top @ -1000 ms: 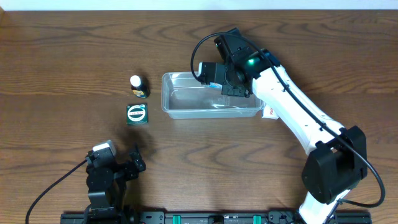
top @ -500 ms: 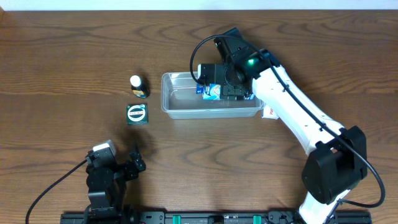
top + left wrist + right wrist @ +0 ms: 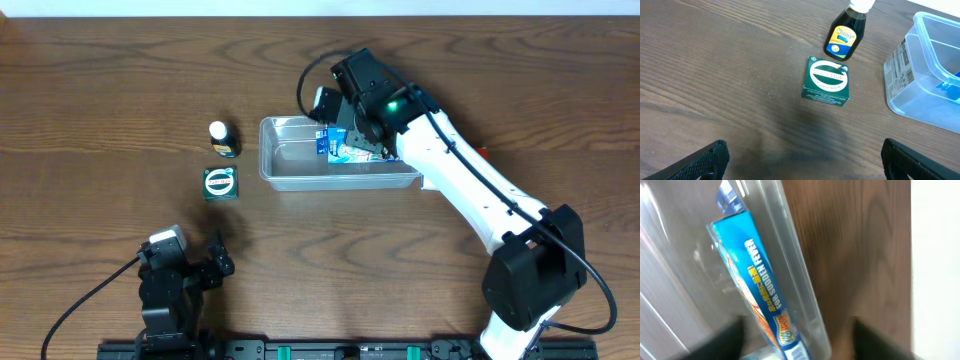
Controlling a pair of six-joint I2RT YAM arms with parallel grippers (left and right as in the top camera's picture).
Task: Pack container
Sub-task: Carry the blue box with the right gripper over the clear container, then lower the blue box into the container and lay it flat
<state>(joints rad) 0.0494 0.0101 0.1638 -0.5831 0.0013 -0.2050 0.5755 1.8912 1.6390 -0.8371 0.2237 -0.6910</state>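
On the dark, grain-streaked wood of the desk (image 3: 100,90), right of centre: the container (image 3: 300,181), a clear, glossy plastic tub, rectangular, with rounded corners and a raised rim. From the left wrist, visible as a bluish see-through wall (image 3: 920,85) with a printed barcode label (image 3: 902,59) on the short end. Inside, against the far long wall, a flat blue box (image 3: 343,149) of shiny printed card, tilted on edge. In the right wrist view, lying close along the transparent wall (image 3: 790,255), with yellow and white lettering down its narrow side (image 3: 752,297).

Over that far rim, the right gripper (image 3: 348,128), black and blocky, on a smooth white arm. Fingers (image 3: 727,340) only dark blurs at the lower corners of the right wrist view, spread wide, clamped on nothing.

Just left of the tub, a small dark bottle (image 3: 222,139) with a white cap and a yellow label (image 3: 844,37). Just beside it, toward the front, a square green carton (image 3: 220,183) with a white ring printed on top (image 3: 826,82).

Near the front edge, the left gripper (image 3: 218,262), low over the wood. Fingers (image 3: 705,160) matt black and finely ridged, far apart, holding nothing.
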